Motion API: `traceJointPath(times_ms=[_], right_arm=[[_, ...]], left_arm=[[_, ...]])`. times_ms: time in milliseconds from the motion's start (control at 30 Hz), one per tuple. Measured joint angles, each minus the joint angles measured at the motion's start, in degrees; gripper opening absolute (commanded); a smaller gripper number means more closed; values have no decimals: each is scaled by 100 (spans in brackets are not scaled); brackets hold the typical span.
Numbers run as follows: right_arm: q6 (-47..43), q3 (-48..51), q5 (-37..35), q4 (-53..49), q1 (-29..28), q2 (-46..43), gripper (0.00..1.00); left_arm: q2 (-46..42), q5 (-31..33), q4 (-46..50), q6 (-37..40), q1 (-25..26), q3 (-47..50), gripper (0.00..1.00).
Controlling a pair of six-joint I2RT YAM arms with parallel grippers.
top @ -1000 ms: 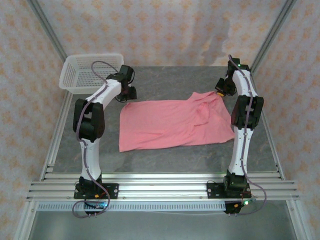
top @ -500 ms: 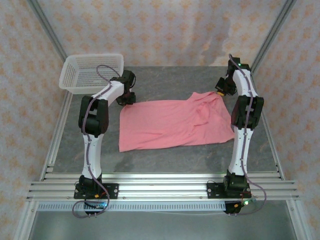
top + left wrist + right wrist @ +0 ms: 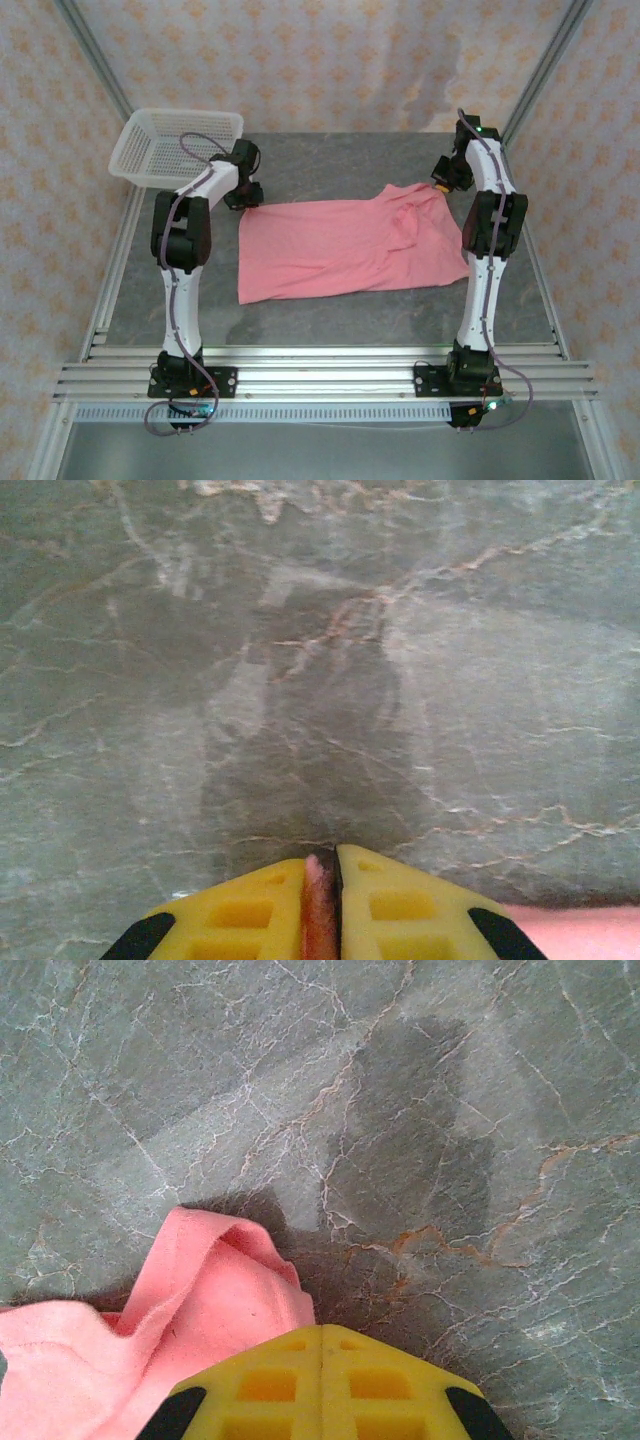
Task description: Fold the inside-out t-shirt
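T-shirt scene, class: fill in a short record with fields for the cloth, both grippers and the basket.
Cloth: salmon-pink t-shirt spread mostly flat on the grey marbled table, far right corner bunched up
Left gripper: shut, a sliver of pink cloth pinched between its fingers, at the shirt's far left corner
Right gripper: shut, at the bunched far right corner; whether it holds cloth is unclear
Basket: white mesh, at the table's far left corner, apart from the shirt

Salmon-pink t-shirt (image 3: 340, 245), grey veined table (image 3: 330, 160)
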State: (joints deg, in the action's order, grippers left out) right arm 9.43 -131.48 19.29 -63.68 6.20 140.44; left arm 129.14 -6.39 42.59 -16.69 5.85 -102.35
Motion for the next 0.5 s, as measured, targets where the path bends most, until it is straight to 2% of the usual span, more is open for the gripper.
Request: traceJointPath(times_ms=[167, 300, 333, 500], right_arm=[[0, 0, 2, 0, 0, -2, 0], [0, 0, 2, 0, 0, -2, 0], [0, 0, 2, 0, 0, -2, 0], [0, 0, 0, 0, 0, -2, 0]], left_arm=[[-127, -232, -122, -87, -103, 212, 15], [-127, -284, -199, -149, -103, 245, 7], [-127, -297, -212, -166, -101, 245, 1], [-164, -382, -262, -289, -114, 273, 0]])
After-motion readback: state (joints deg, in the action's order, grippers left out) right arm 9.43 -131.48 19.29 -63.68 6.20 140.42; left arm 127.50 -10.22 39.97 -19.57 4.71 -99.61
